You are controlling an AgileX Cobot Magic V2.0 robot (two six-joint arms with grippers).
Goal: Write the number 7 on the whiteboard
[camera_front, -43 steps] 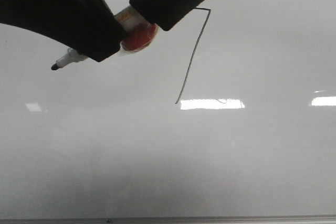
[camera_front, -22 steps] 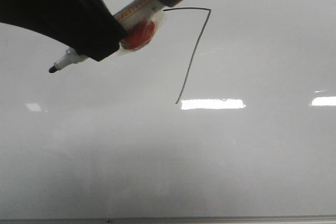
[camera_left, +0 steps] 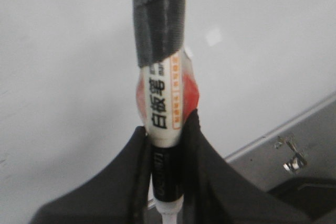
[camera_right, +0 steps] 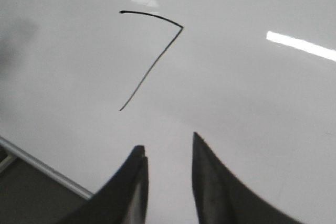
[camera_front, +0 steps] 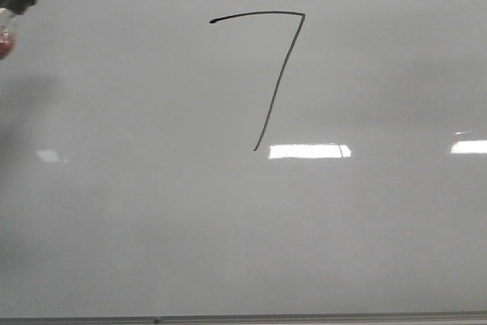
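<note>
Whiteboard [camera_front: 365, 218] work looks finished, and the marker is off the surface. Left gripper [camera_left: 167, 145] is clamped tight on the marker [camera_left: 164, 98], both black fingers [camera_left: 123, 177] pinching its printed white barrel just below the red band, with the taped upper part of the pen standing up past them. In the front view only the marker's dark end, a bit of its white barrel and the red band show, at the far-left edge. A second ago that arm and pen covered the top left of the board, hiding the start of the top bar; now they have swung clear to the left.

Right gripper [camera_right: 169, 179] hangs over the board with its two fingers apart and nothing between them.

Out on the board, the number 7 [camera_front: 278, 81] stands fully revealed in the upper middle: a slightly arched top bar, then a long stem slanting down and to the left, ending just left of a bright glare patch [camera_front: 310, 151]. The board's grey edge strip [camera_front: 304, 317] runs along the near side.

My read: both strokes are joined, the figure is legible, and the writing is done; all that remains is parking the pen.
</note>
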